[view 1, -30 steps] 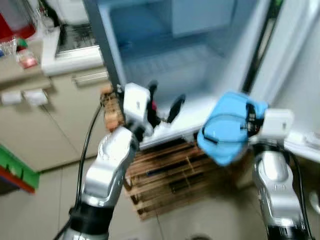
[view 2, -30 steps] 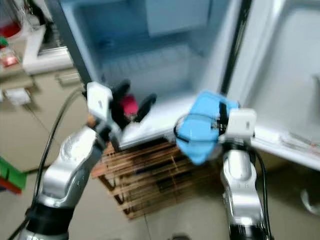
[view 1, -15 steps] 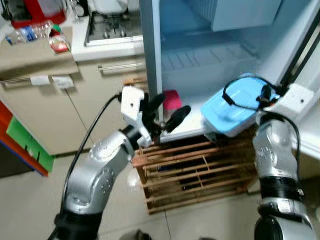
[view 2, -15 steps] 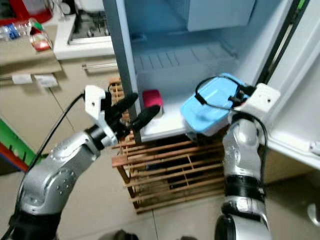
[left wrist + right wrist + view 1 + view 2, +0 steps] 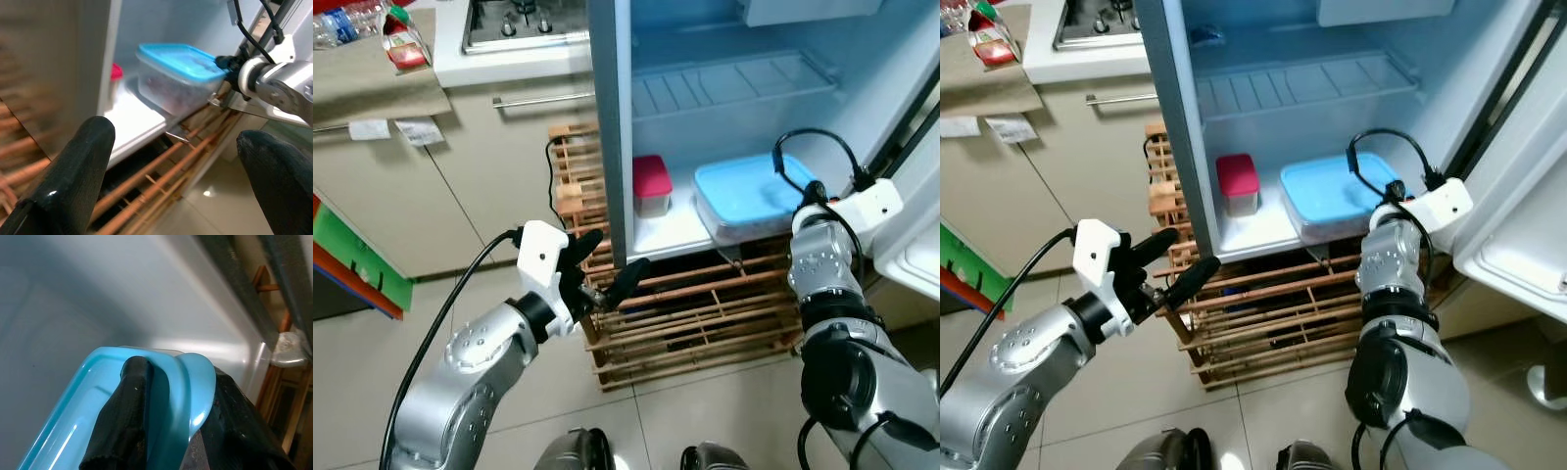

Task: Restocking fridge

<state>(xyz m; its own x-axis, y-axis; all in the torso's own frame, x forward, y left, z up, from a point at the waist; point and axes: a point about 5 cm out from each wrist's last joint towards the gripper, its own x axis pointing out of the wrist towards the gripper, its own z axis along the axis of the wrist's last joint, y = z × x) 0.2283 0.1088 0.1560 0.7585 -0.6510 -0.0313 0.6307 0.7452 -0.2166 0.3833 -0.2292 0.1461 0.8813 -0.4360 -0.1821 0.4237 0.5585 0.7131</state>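
Note:
A clear box with a blue lid (image 5: 749,194) rests on the fridge's bottom shelf (image 5: 668,233), to the right of a small red-lidded tub (image 5: 651,182). My right gripper (image 5: 168,396) is shut on the near edge of the blue lid, one black finger (image 5: 128,416) above it and one below; its wrist (image 5: 869,204) sits at the shelf's right front corner. My left gripper (image 5: 613,257) hangs open and holds nothing. It is low in front of the fridge's left wall (image 5: 610,127), over the wooden rack. The left wrist view looks past its fingers (image 5: 73,171) at the box (image 5: 178,73).
A slatted wooden rack (image 5: 695,313) stands under the fridge. The open fridge door (image 5: 922,245) is at the right. A wire shelf (image 5: 734,83) spans the fridge above the box. Left of the fridge are a cabinet (image 5: 480,166) and a hob (image 5: 514,24). Tiled floor lies below.
The camera shifted. My right gripper has carried the blue-lidded box from in front of the fridge onto the bottom shelf. My left gripper has dropped lower and back, still open.

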